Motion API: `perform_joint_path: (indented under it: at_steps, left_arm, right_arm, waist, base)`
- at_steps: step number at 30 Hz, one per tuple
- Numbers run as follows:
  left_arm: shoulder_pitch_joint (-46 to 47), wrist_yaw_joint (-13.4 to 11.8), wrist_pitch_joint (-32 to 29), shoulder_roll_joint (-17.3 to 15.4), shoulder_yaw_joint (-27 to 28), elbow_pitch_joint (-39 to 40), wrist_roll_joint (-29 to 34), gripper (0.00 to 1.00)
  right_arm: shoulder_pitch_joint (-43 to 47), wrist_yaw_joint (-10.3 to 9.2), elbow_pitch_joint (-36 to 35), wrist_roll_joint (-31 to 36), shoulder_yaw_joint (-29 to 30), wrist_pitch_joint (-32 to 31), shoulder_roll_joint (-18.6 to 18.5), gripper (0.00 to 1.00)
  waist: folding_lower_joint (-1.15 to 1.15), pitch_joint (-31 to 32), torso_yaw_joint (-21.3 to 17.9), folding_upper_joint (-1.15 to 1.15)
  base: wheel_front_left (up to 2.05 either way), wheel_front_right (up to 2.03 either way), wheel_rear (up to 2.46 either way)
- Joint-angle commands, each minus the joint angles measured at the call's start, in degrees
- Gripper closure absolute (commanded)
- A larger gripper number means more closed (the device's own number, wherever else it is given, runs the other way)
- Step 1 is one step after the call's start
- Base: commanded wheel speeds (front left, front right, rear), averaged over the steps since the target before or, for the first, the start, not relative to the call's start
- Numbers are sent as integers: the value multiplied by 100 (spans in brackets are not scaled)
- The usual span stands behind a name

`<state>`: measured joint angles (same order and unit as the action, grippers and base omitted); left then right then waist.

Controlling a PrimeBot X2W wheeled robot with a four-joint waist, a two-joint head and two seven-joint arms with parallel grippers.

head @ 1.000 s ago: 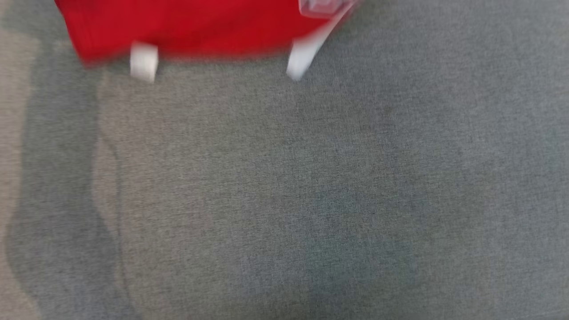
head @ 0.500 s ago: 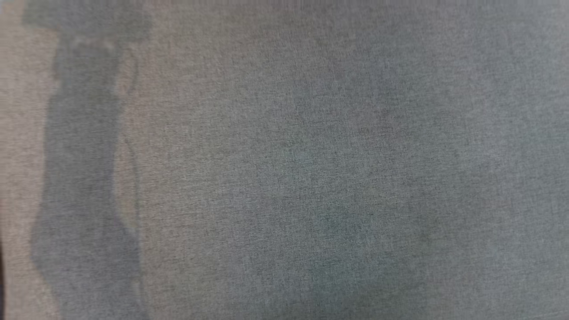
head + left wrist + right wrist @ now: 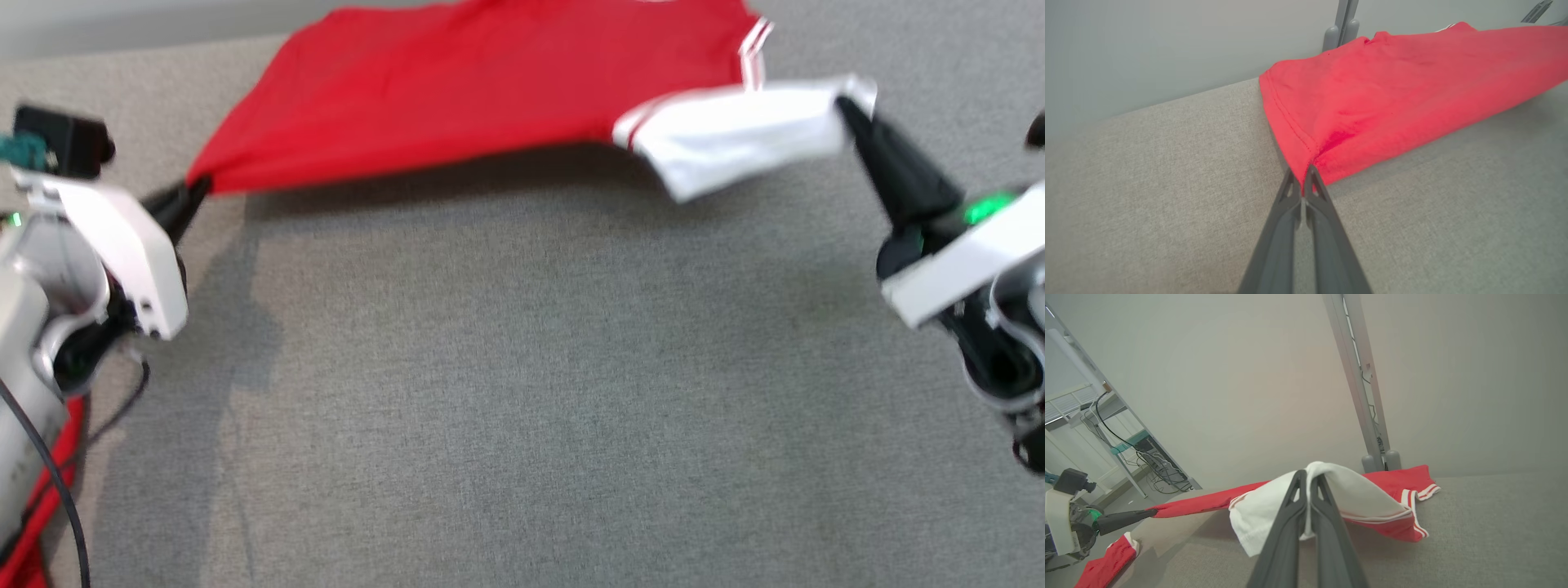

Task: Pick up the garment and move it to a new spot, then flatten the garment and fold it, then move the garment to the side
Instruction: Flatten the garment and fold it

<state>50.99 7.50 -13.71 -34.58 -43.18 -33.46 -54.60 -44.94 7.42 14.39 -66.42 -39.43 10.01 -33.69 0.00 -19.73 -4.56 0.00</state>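
Grey fabric surface (image 3: 522, 367) under garment (image 3: 457, 98); pale wall (image 3: 1229, 375), post (image 3: 1357, 375) behind.

the garment (image 3: 457, 106) runs off the head view's top edge; well below its left corner, a red cloth (image 3: 64, 445) is cut off too.

The garment (image 3: 457, 90) is matt red cloth, hem stitched, sleeve white. The desk (image 3: 522, 367) cover is grey woven fabric, matt, slightly rough. The left gripper (image 3: 1301, 176) and right gripper (image 3: 1309, 478) are dark matt plastic.
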Motion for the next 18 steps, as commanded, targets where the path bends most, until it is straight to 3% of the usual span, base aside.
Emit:
perform_joint_path:
  at_steps: [1, 10, 13, 18]
  left_arm:
    - [-229, -11, 80, -38, -42, 63, 24, 100]
    - [-1629, -365, 103, -347, -86, 1010, -389, 100]
    - [-2102, -614, 145, -501, -118, 1518, -430, 100]
    - [-2966, -1275, 405, -703, -128, 2422, -417, 100]
  right_arm:
    - [277, 13, -47, -106, -39, -62, -125, 100]
    - [1742, 13, -502, -508, 18, -218, -614, 100]
    - [2224, 13, -712, -505, 132, -198, -789, 100]
    - [3224, 13, -1108, -531, 459, -75, -888, 100]
  waist:
    - [0, 321, 14, 0]
    - [0, 1011, 104, 0]
    - [0, 1179, 152, 0]
    - [0, 1427, 228, 0]
  base:
    - [0, 0, 0]
    - [0, 0, 0]
    - [0, 0, 0]
    - [0, 0, 0]
